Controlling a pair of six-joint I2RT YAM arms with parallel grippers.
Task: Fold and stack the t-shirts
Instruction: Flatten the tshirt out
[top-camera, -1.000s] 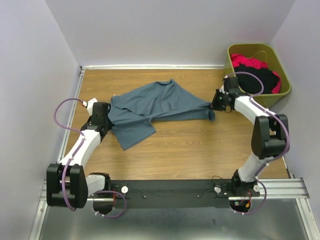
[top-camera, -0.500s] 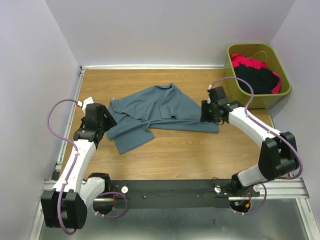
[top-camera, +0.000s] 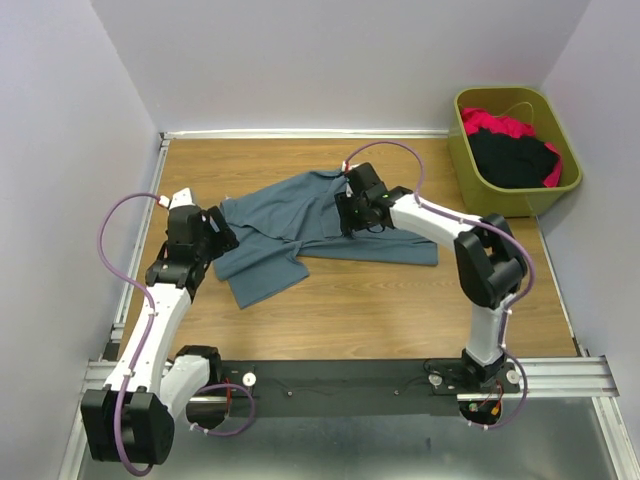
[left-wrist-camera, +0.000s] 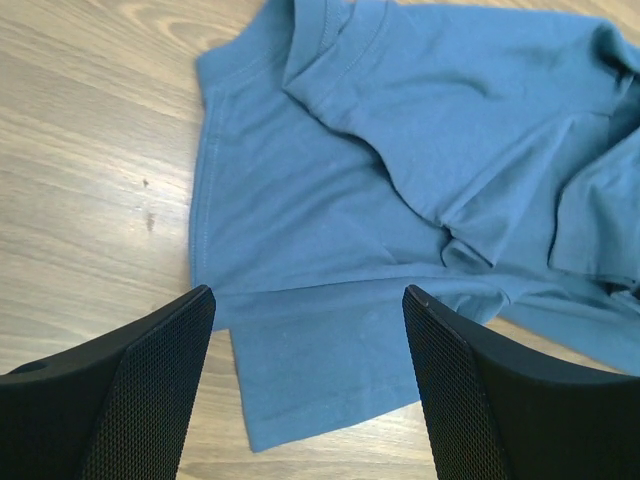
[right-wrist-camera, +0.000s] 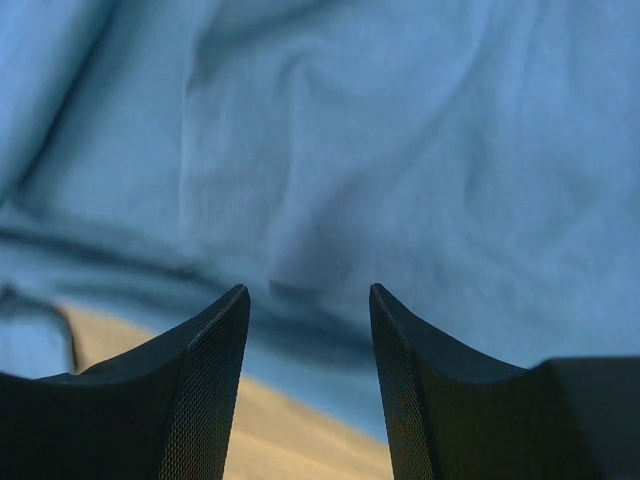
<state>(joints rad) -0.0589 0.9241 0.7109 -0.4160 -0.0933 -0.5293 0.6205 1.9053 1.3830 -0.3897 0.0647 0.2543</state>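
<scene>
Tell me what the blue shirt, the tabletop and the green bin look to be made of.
Blue shirt: soft matte knit cloth, likely cotton jersey; it creases loosely and shows stitched hems.
Tabletop: wood or wood-look laminate; smooth, with visible grain streaks.
Green bin: seemingly moulded plastic; olive, with smooth rigid walls and a rounded rim.

left arm (top-camera: 160, 305), right arm (top-camera: 425, 215): white links, black joints | purple cables (top-camera: 100, 238) | black mesh-faced pincer fingers (left-wrist-camera: 150, 390)
</scene>
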